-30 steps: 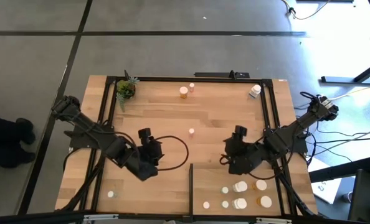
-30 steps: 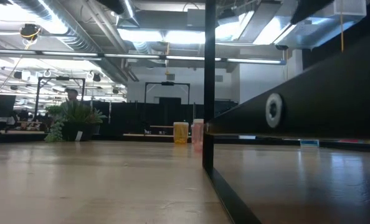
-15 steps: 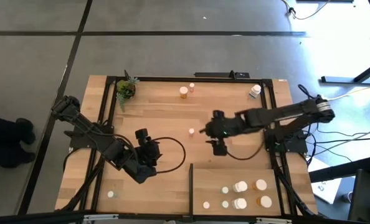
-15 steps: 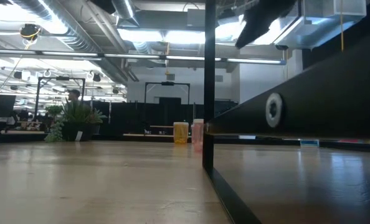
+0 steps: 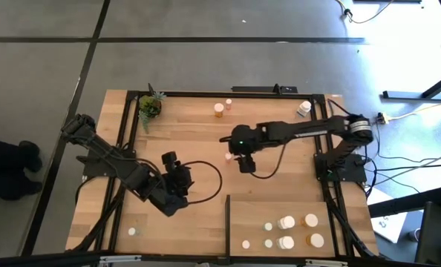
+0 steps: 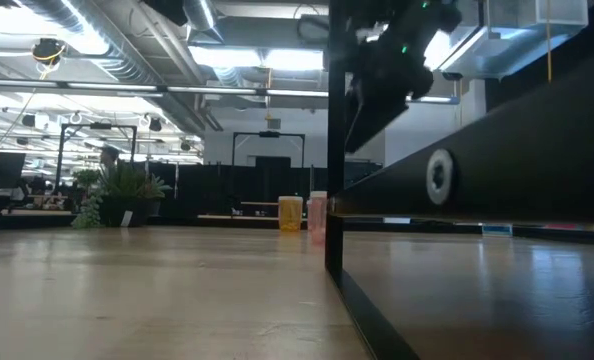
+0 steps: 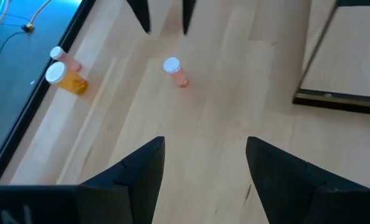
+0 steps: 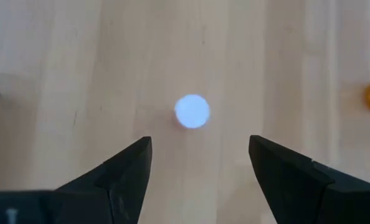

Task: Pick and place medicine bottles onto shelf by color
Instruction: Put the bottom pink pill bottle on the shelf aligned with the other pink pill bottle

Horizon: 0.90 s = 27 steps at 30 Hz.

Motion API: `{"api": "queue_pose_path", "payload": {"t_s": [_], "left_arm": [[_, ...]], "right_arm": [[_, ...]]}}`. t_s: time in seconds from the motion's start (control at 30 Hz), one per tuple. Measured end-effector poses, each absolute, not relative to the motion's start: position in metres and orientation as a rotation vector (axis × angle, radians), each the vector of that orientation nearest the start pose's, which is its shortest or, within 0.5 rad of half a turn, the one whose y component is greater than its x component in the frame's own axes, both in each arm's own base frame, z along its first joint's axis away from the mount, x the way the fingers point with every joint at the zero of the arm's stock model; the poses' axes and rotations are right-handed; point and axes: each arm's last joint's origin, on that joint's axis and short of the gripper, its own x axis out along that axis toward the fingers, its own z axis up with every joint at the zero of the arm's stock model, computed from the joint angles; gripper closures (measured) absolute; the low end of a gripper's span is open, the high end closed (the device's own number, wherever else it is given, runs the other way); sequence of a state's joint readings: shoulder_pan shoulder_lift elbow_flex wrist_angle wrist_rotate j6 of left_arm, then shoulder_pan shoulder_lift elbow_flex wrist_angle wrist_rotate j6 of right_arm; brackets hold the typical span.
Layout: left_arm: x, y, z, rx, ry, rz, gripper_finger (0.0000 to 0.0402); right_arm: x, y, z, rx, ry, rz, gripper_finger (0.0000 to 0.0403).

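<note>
A tiny bottle with a white cap and a pinkish body (image 5: 228, 156) stands upright on the middle of the tabletop. It also shows in the right wrist view (image 8: 192, 111) and in the left wrist view (image 7: 174, 70). My right gripper (image 5: 239, 152) hangs above it, pointing down, open and empty (image 8: 200, 146). My left gripper (image 5: 177, 169) is open and empty (image 7: 203, 146) over the table's near left part. The shelf (image 5: 280, 211), a light-wood panel with a black strip, lies at the near right and bears several bottles (image 5: 286, 222).
An orange bottle (image 5: 219, 110) and a small one (image 5: 229, 104) stand at the far edge, and a white one (image 5: 304, 108) stands at the far right. A potted plant (image 5: 150, 107) is at the far left. One small bottle stands at the near left.
My right gripper has swung from over the shelf's far edge toward the table's far left, to above the small bottle at the table's middle. The bottle has stayed in place.
</note>
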<state>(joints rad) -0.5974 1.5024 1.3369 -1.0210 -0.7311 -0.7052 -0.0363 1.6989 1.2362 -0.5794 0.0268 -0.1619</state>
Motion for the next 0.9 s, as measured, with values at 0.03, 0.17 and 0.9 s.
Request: {"api": "queue_pose_path", "payload": {"t_s": [0.03,0.17,0.9], "left_arm": [[0.249,-0.144,0.303,0.076,0.817,0.428,0.0182],[0.252,-0.138,0.303,0.067,0.819,0.450,0.0182],[0.260,-0.112,0.300,0.043,0.903,0.522,0.0182]], "right_arm": [[0.351,-0.015,0.221,-0.139,1.054,0.034,0.0132],[0.362,-0.019,0.202,-0.170,1.061,0.063,0.0132],[0.379,-0.033,0.175,-0.149,1.022,0.146,0.0132]]}}
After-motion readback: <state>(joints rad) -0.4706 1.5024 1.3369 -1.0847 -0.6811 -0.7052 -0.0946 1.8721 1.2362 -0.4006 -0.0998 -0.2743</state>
